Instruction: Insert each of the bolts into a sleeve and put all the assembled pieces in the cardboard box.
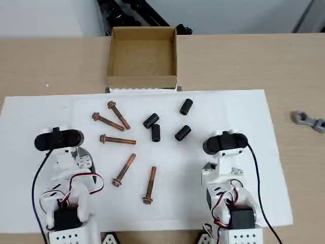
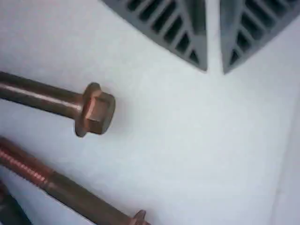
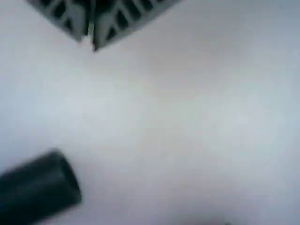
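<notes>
From where I stand, the wooden table is mostly covered by a white paper sheet. The two arms sit at its near edge, the left arm and right arm well apart, both low over the paper. The cardboard box stands just past the sheet's far edge with nothing inside it.

Five copper bolts lie loose on the paper toward the left arm. Four black sleeves are grouped beside them toward the right arm, and none has a bolt in it. A small wrench rests off the sheet at the right.

The left gripper has its claw all but closed, gripping nothing, with a hex bolt head nearby. The right gripper is pinched closed and bare, near one sleeve.
</notes>
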